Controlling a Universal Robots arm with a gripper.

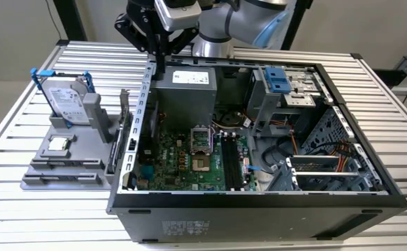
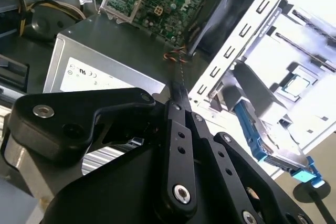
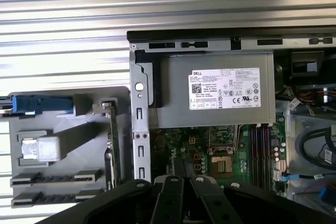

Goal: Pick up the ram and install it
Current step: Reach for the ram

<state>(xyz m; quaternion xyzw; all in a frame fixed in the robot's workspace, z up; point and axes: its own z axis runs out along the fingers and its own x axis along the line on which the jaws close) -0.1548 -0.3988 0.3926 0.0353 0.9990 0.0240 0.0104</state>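
Hovering over the back corner of the open black computer case, my black pincer has its fingers drawn together on nothing. The ram, two long thin circuit-board sticks, sits in the low, long slots of the grey plastic holder on the slatted metal worktop. I judge nothing done yet: the pickup and the seating in the black motherboard slots both remain.

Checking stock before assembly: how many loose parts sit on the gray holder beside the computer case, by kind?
Hard drive: 1
Processor chip: 1
Ram sticks: 2
Expansion card: 1
Total: 5, all on the gray holder.
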